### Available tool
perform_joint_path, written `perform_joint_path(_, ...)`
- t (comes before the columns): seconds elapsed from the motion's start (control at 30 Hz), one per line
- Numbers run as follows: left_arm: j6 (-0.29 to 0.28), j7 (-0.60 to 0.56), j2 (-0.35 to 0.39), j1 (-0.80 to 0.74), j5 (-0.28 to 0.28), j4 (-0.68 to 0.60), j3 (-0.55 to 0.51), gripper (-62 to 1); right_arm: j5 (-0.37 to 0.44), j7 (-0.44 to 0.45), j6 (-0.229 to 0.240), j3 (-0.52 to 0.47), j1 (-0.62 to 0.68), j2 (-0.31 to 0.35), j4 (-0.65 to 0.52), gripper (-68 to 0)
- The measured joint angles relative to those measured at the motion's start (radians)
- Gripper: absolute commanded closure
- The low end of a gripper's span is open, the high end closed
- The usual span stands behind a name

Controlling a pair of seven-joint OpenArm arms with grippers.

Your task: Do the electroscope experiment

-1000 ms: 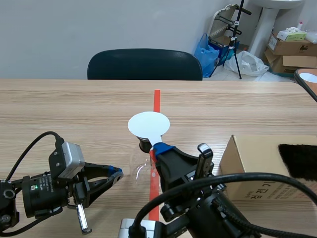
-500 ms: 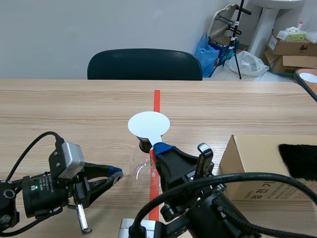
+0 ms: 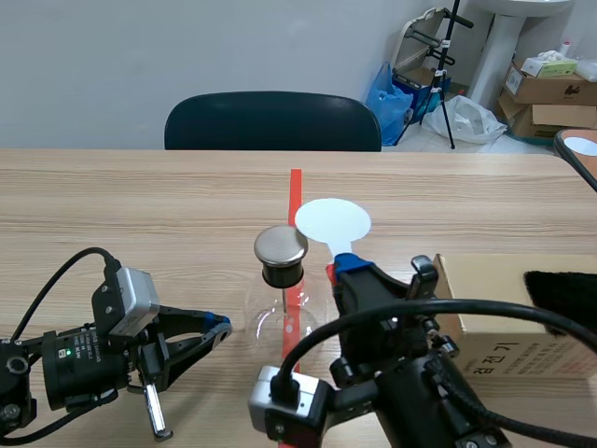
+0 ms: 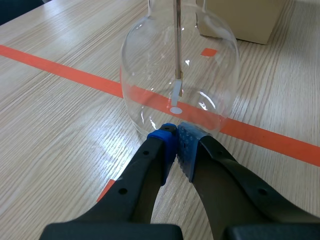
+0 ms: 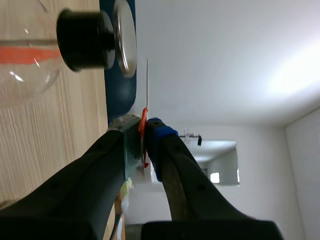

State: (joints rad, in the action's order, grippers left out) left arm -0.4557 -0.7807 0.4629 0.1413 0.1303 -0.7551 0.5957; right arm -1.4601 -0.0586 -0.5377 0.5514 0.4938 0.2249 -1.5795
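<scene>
- Where is the flask?
- The flask (image 3: 280, 322) stands upright mid-desk (image 3: 140, 215) on the tape line (image 3: 296, 182). A black stopper (image 3: 280, 273) is in its neck, with a metal cap (image 3: 280, 245) on top. A thin rod (image 4: 177, 40) hangs down inside the glass.
- And the left jaws?
- They are pressed together on nothing, low over the desk. Their tips are right at the flask's lower wall, but I can't tell whether they touch it.
- The right jaws?
- They are pinching the red stem (image 5: 144, 125) of a paddle (image 3: 333, 222). Its white disc is held up just beside the cap, and the right wrist view shows a gap between the two.
- Anything else there?
- A box (image 3: 522, 355) sits on the desk's right side with a patch of black fur (image 3: 564, 303) on top. A chair (image 3: 272, 121) stands behind the far edge.
</scene>
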Motion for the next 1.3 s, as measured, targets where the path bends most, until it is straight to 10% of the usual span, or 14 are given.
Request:
perform_joint_path(0.73,0.000,0.000,0.000,0.000,0.000,0.000,0.000,-3.1,0.000,-0.369,0.000,0.000,0.000,0.000,0.000,-1.1)
perform_joint_path(1.07,0.000,0.000,0.000,0.000,0.000,0.000,0.000,-3.2,0.000,-0.382,0.000,0.000,0.000,0.000,0.000,-1.1)
perform_joint_path(1.3,0.000,0.000,0.000,0.000,0.000,0.000,0.000,-3.1,0.000,-0.238,0.000,0.000,0.000,0.000,0.000,-1.1)
